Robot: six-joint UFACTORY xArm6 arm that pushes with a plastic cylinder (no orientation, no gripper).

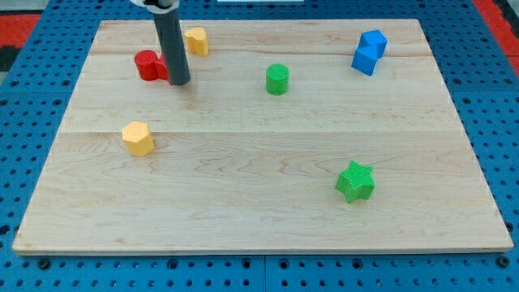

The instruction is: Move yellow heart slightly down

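The yellow heart [195,40] lies near the view's top, left of centre, on the wooden board [259,203]. My tip [179,83] stands just below and slightly left of it, a short gap apart. A red block [150,65] lies right beside the rod on its left, partly hidden by it; its shape is hard to tell. A yellow hexagon block [138,138] lies further down on the left.
A green cylinder [277,79] stands near the top centre. A blue block [369,51] lies at the top right. A green star [355,181] lies at the lower right. The board rests on a blue pegboard [24,122].
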